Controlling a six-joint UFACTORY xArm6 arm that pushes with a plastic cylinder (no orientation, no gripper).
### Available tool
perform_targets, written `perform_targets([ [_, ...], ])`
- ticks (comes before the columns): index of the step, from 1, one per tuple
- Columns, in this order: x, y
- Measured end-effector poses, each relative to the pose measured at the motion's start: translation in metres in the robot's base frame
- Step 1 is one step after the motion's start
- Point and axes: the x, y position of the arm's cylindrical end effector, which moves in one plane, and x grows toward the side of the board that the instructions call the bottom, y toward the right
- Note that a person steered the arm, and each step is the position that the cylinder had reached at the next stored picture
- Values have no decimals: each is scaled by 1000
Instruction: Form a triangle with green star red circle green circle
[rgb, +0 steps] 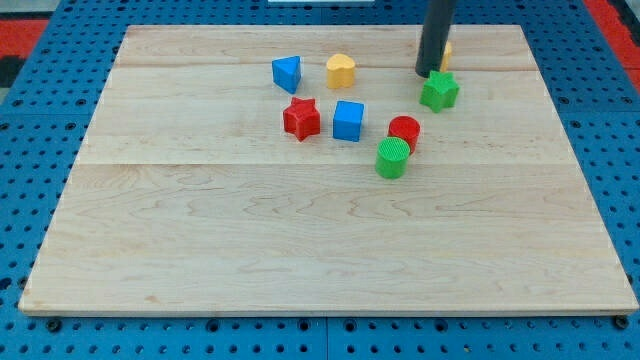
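The green star (439, 91) lies at the upper right of the wooden board. The red circle (404, 131) sits below and left of it, touching the green circle (392, 158) just beneath it. My tip (427, 74) is at the rod's lower end, just above and left of the green star, close to or touching its top-left edge. The rod rises out of the view's top.
A yellow block (444, 49) is mostly hidden behind the rod. A yellow heart (341, 70), a blue triangle (287, 73), a red star (301, 118) and a blue cube (348, 120) lie left of the three. The board's edge (330, 312) borders blue pegboard.
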Motion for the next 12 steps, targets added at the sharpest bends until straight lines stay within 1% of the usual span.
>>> perform_targets([
  [2, 6, 62],
  [3, 40, 82],
  [4, 55, 64],
  [6, 55, 55],
  [8, 47, 27],
  [9, 52, 44],
  [10, 109, 53],
  [11, 133, 0],
  [12, 116, -27],
])
